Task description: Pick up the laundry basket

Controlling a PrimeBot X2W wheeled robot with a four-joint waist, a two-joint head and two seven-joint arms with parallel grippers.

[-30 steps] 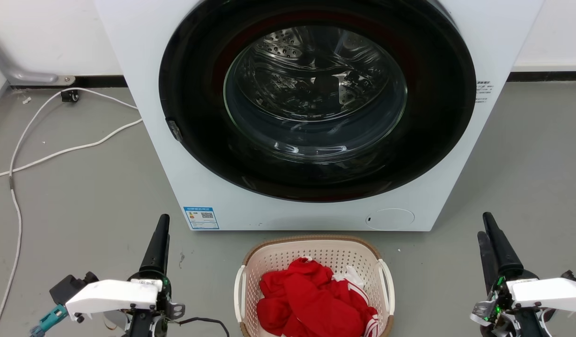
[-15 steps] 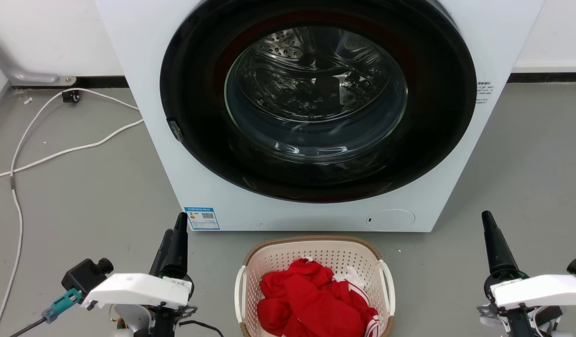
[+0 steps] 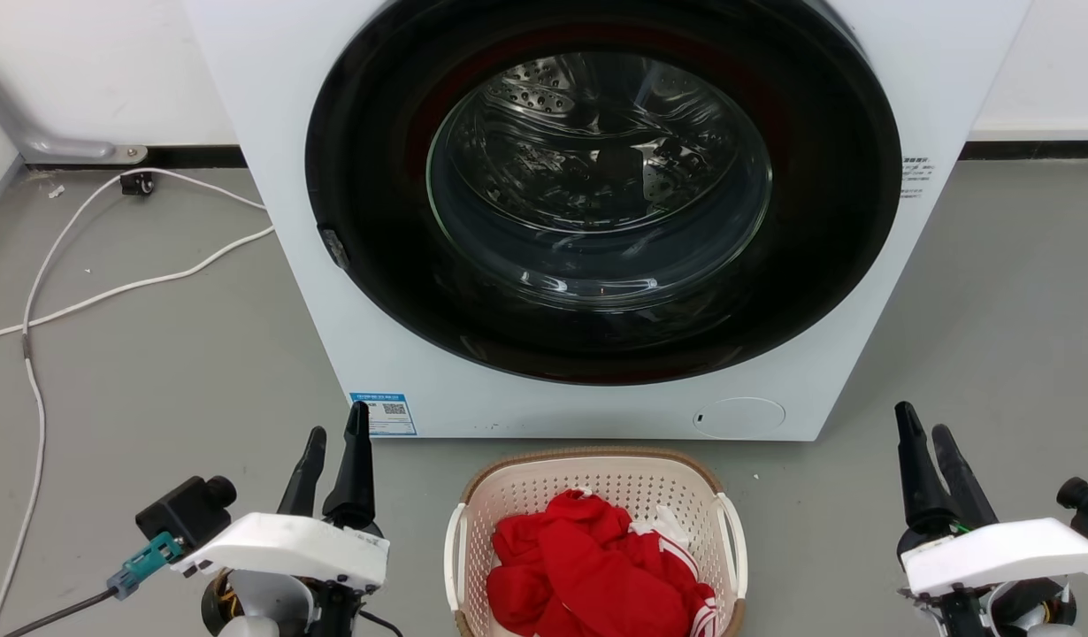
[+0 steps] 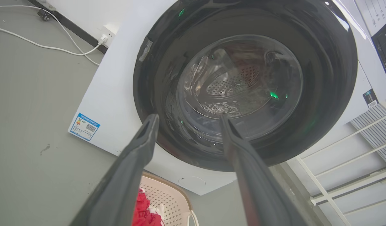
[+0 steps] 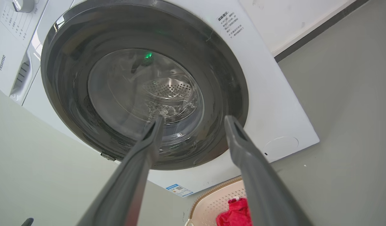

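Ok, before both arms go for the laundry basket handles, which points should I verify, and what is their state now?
1. The left gripper is open, fingers apart: ok.
2. The right gripper is open, fingers apart: ok.
3. The laundry basket stands upright on the floor between the two grippers, touched by neither: ok.
4. The left handle and the right handle are uncovered: ok.
5. The red clothes lie inside the rim at both sides: ok. The near edge is cut off: cannot tell.
6. The washing machine has its door shut, and a strip of floor separates it from the basket: ok.
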